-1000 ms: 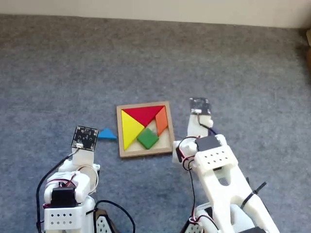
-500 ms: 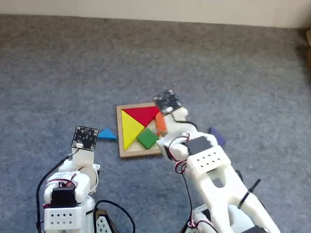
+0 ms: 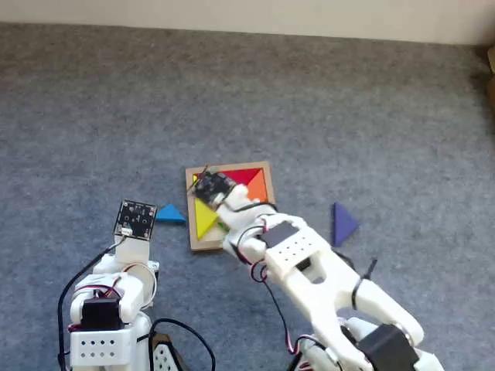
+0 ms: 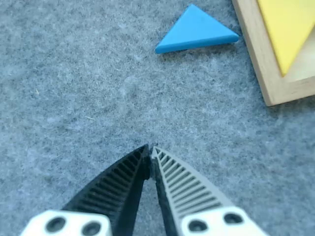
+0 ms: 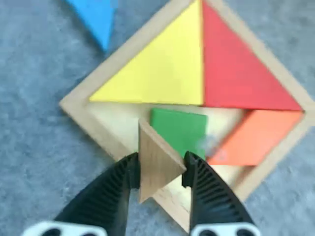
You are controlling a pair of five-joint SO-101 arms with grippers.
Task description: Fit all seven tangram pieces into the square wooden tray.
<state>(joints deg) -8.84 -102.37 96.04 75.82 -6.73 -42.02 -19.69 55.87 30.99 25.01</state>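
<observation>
L grip (image 4: 150,150): jaws closed, empty, over grey carpet (image 4: 74,88) nr small blue triangle (image 4: 197,30).
Change: R arm swung left, now over square wooden tray (image 3: 203,246); likely placing next pc.
R grip (image 5: 161,162): clamped on plain wood triangle (image 5: 156,167), above tray's near edge, by green square (image 5: 179,130).
Orient: long edge runs along the fingers, apex toward one finger.
Purple triangle (image 3: 343,223): on carpet, well right of tray.

Pale wooden tray (image 4: 256,59) and triangle (image 5: 155,164), smooth matt; carpet (image 4: 74,73) coarse, fuzzy cloth.

High view downward, wrist views close, all sharing tray (image 3: 189,224)
</observation>
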